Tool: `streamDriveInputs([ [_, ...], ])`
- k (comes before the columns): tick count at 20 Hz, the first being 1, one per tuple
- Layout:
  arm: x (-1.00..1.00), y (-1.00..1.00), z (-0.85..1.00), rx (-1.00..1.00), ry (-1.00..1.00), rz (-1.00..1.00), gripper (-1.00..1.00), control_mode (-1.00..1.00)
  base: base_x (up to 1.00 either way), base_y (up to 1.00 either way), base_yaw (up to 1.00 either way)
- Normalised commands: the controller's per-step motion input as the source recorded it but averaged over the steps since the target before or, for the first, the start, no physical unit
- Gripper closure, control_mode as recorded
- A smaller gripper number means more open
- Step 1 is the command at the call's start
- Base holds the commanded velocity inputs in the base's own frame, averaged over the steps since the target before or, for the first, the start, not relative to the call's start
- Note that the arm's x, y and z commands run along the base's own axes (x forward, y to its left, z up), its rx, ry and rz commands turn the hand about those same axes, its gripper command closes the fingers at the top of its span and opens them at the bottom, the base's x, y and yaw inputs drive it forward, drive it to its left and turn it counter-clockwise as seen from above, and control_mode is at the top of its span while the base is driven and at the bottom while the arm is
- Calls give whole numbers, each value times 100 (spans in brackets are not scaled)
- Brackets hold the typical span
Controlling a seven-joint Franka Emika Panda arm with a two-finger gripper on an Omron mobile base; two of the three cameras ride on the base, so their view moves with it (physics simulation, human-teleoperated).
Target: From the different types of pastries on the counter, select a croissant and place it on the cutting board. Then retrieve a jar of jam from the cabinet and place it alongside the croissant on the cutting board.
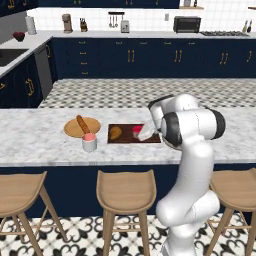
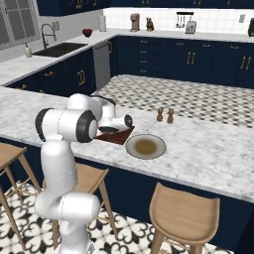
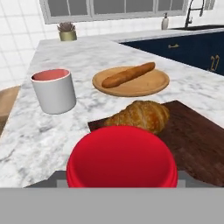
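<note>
Hand view looks straight onto the red lid of the jar of jam (image 3: 122, 158), sitting low over the cutting board (image 3: 199, 144) with the croissant (image 3: 141, 115) just beyond it on the same board. From the left base view the gripper (image 1: 145, 133) appears closed around the jar above the board's right half. A baguette (image 3: 128, 75) lies on the round wooden plate (image 3: 155, 85), white cup (image 3: 53, 91) nearby on the counter (image 1: 30, 137).

You had no readable text, labels, brands or numbers anywhere: nothing legible showed on the appliances, cup or jar lid.
</note>
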Motion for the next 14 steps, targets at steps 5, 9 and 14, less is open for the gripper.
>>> streamDriveInputs([
  [5,44,4,-30,0,-1,7,100,-100,0,0,0],
  [9,43,2,-30,2,-4,9,100,-100,0,0,0],
  [14,48,0,-22,5,-6,10,-100,-100,0,0,0],
])
